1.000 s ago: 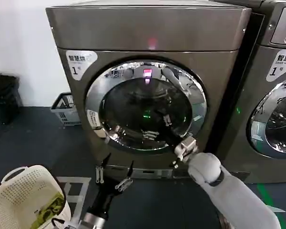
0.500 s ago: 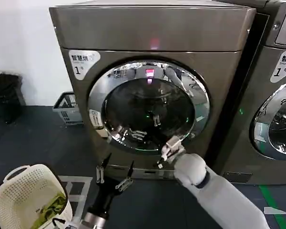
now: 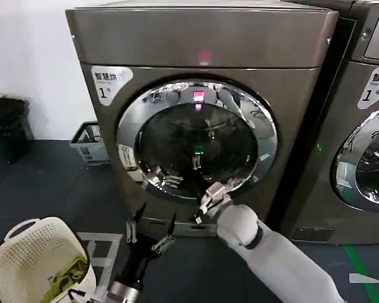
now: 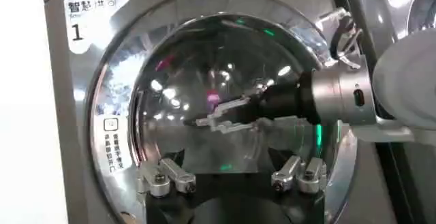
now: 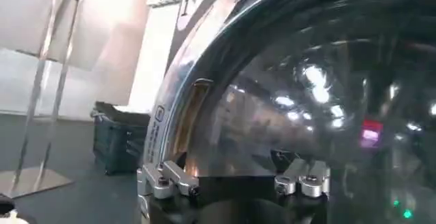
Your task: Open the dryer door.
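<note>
While the left gripper (image 3: 150, 230) is hanging low before the machine with its fingers spread and empty, the right gripper (image 3: 210, 201) is reaching at the lower rim of the dryer door (image 3: 196, 139), so it is the nearer one. Its fingers are parted, clasping nothing. The door is sitting shut, just above and beyond that gripper, facing the robot.

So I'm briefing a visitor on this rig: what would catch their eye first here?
The dryer door, a big mirror-chrome ring around dark glass, dominates the front of the grey machine. The right pincer sits open at its lower rim, while the left pincer hangs open lower down, in front of the machine's base. A cream laundry basket stands on the floor at the robot's left.
</note>
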Motion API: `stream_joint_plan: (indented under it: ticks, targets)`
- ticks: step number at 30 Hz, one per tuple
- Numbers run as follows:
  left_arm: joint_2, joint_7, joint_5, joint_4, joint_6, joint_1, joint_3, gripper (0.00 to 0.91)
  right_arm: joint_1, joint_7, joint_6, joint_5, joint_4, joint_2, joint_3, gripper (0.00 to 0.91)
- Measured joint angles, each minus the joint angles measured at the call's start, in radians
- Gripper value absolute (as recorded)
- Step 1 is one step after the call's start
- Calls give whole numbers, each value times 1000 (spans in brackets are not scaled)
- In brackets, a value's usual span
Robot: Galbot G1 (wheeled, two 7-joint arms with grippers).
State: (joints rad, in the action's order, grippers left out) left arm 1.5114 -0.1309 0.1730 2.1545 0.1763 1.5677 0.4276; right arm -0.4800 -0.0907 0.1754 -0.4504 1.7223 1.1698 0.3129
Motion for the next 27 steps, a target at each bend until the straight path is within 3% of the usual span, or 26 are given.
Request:
stream_joint_plan:
  ticks: [27]
  targets:
    - [1, 1, -4, 5, 7, 10, 12, 907, 66, 28, -2, -11, -107, 94, 51, 907]
